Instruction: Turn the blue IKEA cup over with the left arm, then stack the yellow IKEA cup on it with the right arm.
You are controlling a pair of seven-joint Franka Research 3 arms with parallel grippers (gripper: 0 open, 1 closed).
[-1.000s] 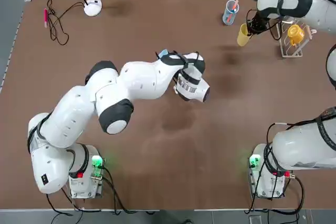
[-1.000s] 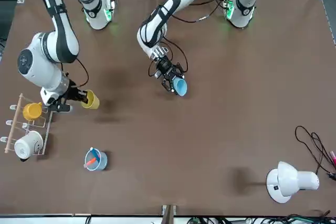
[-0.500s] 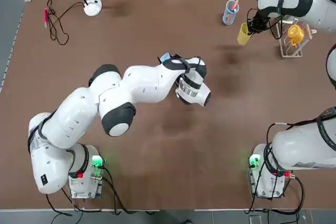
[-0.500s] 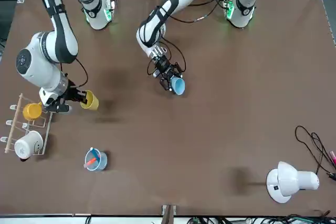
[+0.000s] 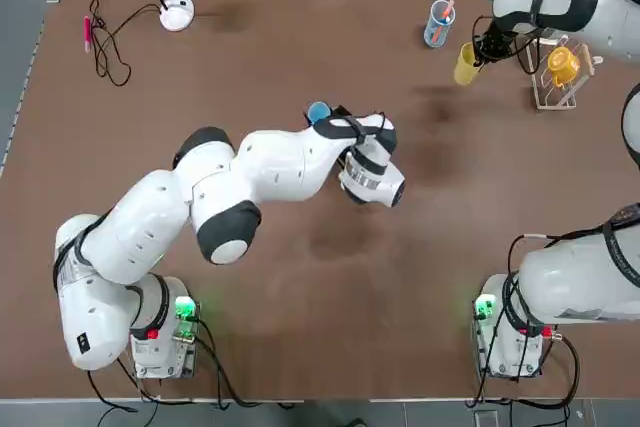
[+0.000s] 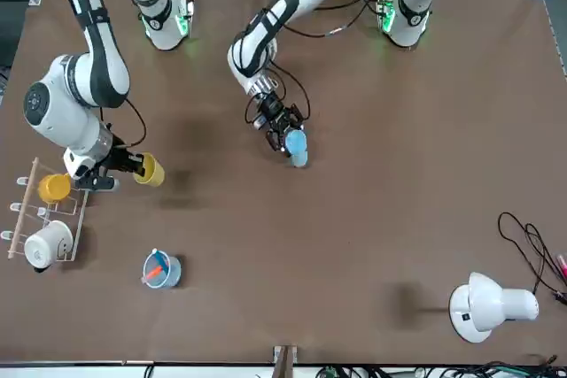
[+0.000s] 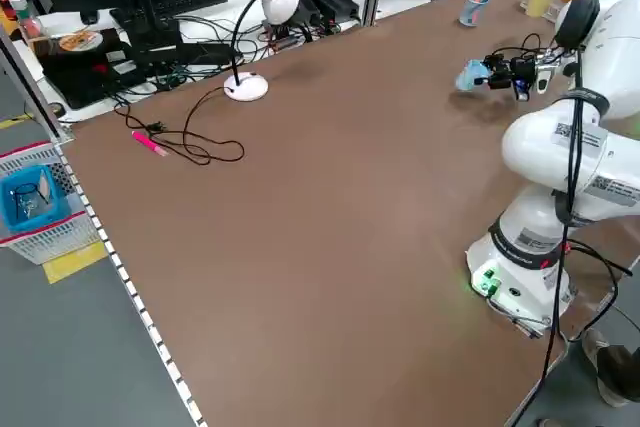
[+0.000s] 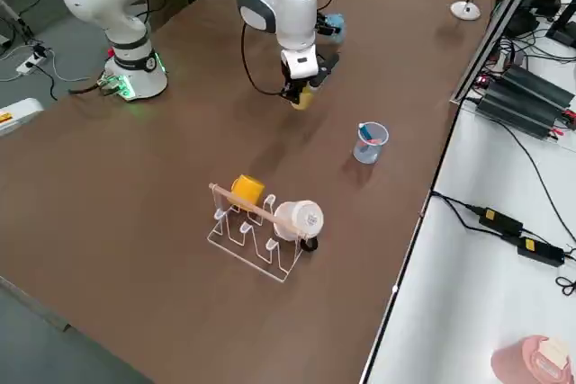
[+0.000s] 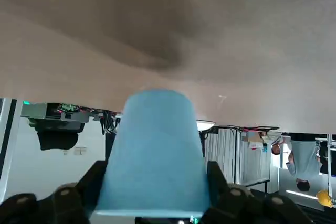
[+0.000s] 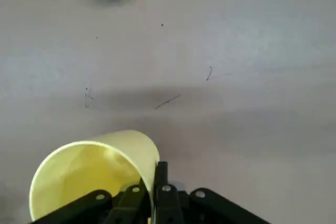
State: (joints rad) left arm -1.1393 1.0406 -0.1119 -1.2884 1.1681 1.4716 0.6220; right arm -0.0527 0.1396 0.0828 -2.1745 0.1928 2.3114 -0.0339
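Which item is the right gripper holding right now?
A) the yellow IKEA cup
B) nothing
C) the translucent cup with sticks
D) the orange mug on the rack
A: the right gripper pinches the rim of the yellow IKEA cup, away from the rack.

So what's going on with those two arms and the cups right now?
Left gripper around blue IKEA cup, mid-table. Right gripper shut on yellow IKEA cup rim, off to one side. Nothing between them.
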